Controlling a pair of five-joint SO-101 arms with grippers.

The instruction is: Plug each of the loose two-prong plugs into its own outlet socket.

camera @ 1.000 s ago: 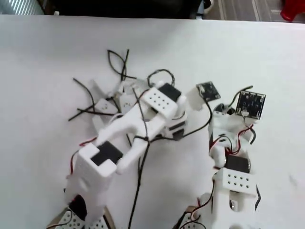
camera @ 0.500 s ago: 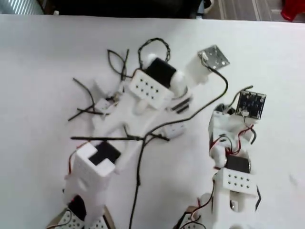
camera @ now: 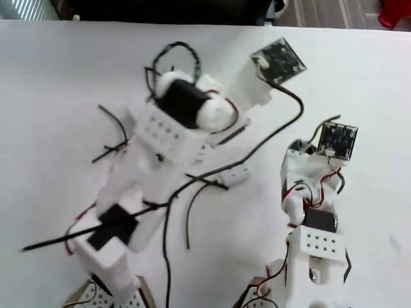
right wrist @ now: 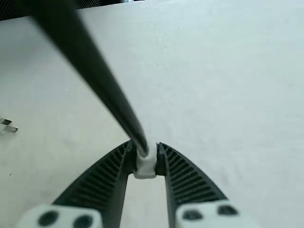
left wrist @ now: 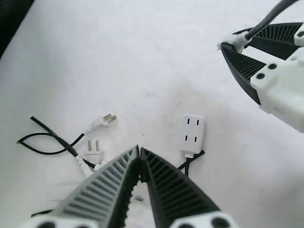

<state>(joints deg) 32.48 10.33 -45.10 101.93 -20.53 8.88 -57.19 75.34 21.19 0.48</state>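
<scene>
Jaws of the left gripper are pressing together with nothing between them; that gripper is hanging empty above the desk. On one side of it a loose plug and a second plug are lying flat on the desk, both unplugged and trailing black leads. On its other side the socket is lying face up. It is showing two vacant slot pairs, each pair set across its long axis.

In the high view the socket is sitting between the two arms, to the left of the folded right arm, with its long axis running roughly across the desk.

The right gripper is clamping a held plug by its white body, the black lead rising away from it. The prongs are hidden, so their heading cannot be told. From the left wrist, this gripper is hovering apart from the socket, on the far side of it from the loose plugs.

Judgement: the right arm is the one carrying a plug. The coming move is therefore turning on bringing it leftward and down to the socket and squaring the prongs with one slot pair.
</scene>
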